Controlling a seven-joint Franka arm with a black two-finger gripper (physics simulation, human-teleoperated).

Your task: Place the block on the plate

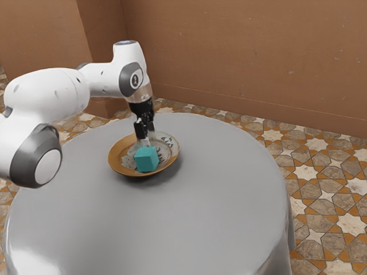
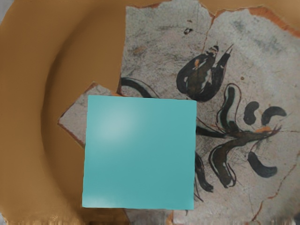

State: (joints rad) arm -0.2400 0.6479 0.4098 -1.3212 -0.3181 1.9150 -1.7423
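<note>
Left of center in the exterior view, the teal block [image 1: 147, 160] sits directly below the gripper [image 1: 147, 141], a touch toward the bottom of that frame, with its upper face at or very near the tips. That up-and-down line is the relation the next move turns on. The block shows 1 square face to the hand in the wrist view, so there is no long axis to match. The plate's brown rim [image 1: 117, 164] runs around it, and in the wrist view the block covers part of the cracked pale patch, beside the dark tulip motif [image 2: 201, 77]. So it lies within the plate's outline, nearer the rim at the bottom of the exterior frame than the far rim. Whether the claw is apart, together or clamped on the block I cannot tell, nor whether block and plate touch. There are 2 likely cases: if the block is gripped, a short lowering and a gentle release should finish the job; if it is already free, the hand need only rise straight up. Any sideways drift at this closeness could tip the block or drag it toward the plate's slope.
</note>
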